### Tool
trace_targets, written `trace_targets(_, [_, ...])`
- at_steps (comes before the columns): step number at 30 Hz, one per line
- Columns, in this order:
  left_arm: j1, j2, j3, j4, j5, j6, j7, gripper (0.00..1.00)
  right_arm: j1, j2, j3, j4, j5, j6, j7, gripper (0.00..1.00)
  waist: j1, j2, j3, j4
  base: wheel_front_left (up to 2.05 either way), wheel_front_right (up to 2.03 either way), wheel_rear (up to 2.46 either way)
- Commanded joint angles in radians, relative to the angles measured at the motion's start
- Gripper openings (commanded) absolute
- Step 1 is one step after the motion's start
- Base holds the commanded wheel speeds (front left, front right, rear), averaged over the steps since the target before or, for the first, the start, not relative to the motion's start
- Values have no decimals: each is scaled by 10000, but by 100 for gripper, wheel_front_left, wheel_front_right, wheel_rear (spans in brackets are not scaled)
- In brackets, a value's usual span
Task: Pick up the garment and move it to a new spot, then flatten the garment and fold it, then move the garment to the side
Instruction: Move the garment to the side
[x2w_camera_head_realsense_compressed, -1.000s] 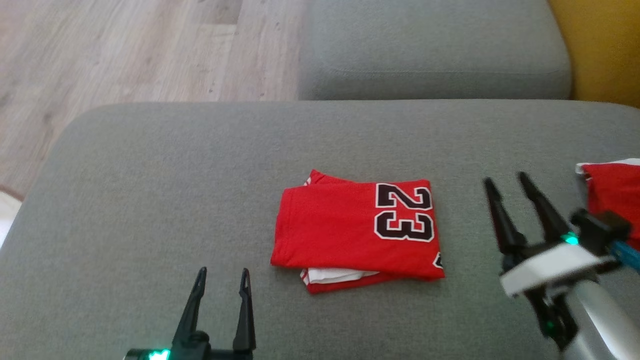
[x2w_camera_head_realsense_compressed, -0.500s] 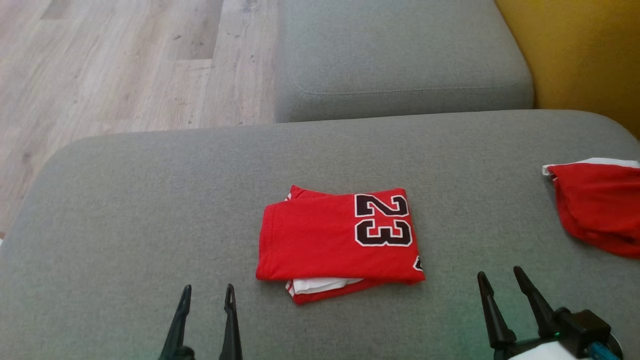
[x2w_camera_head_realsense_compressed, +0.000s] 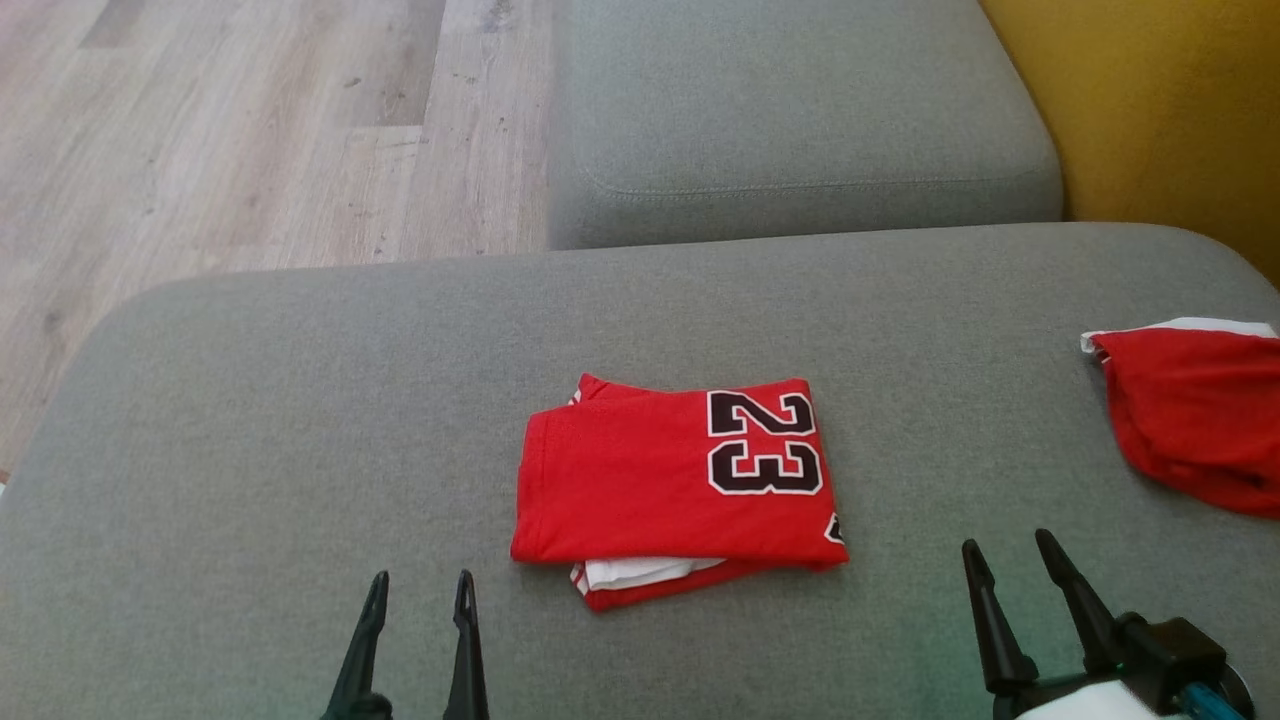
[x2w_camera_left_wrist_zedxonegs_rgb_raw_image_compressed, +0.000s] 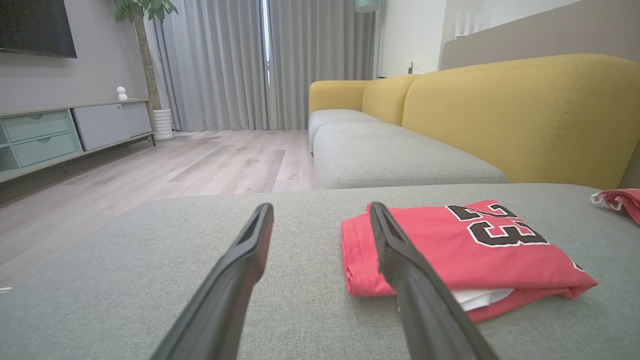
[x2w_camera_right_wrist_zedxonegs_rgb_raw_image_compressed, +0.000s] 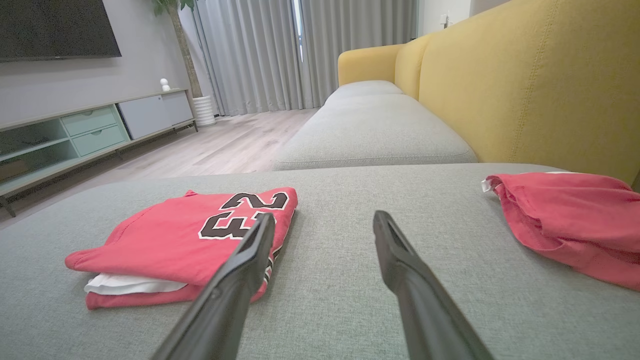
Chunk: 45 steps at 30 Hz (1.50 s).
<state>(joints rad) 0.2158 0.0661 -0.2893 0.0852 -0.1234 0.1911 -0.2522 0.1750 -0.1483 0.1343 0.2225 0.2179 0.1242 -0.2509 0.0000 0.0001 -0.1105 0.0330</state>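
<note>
Centre of the grey cushion (x2w_camera_head_realsense_compressed: 250, 400): folded red garment (x2w_camera_head_realsense_compressed: 680, 490), lying flat, black "23" face up, a white layer showing along its 6 o'clock edge. At 7 o'clock in the head view the left jaws stand spread, nothing between them, fingers (x2w_camera_head_realsense_compressed: 362, 650) clear of the cloth. At 5 o'clock the right jaws, likewise parted and empty, fingers (x2w_camera_head_realsense_compressed: 985, 625) apart from the garment. A rumpled second red cloth (x2w_camera_head_realsense_compressed: 1190, 420) lies at 3 o'clock, well apart. Wood floor (x2w_camera_head_realsense_compressed: 250, 130) at 11 o'clock; yellow sofa back (x2w_camera_head_realsense_compressed: 1150, 100) at 1 o'clock.
</note>
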Motion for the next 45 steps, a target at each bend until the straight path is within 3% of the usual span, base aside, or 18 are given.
trace_targets(1, [-192, -142, 382, -268, 61, -52, -95, 100, -491, -101, 114, -276, -87, 65, -108, 100, 0, -1, -22, -7, 0, 0, 0])
trace_targets(14, [-101, -154, 386, -212, 128, -144, -95, 100, -409, -33, 34, -206, -191, 65, -108, 100, 0, -1, -113, 4, 0, 0, 0])
trace_targets(27, [-401, -157, -64, -251, 209, -109, -95, 100, -1217, -243, 434, 523, 150, 65, -108, 100, 0, -1, 945, 393, 0, 0, 0])
trace_targets(32, [-582, -157, -195, -258, 229, -45, -95, 100, -1979, -306, 945, 1524, 986, 65, -70, 100, 0, -1, 1365, 542, 0, 0, 0])
trace_targets(38, [-1110, -158, -488, -173, 239, 83, -95, 100, -4075, -312, 1853, 3164, 3223, 65, 988, 100, 0, -1, 1971, 794, 0, 0, 0])
trace_targets(45, [-1483, -158, -746, -117, 112, 305, -95, 100, -5325, -252, 2811, 4728, 5144, 65, 2467, 100, 0, -1, 2201, 1069, 0, 0, 0])
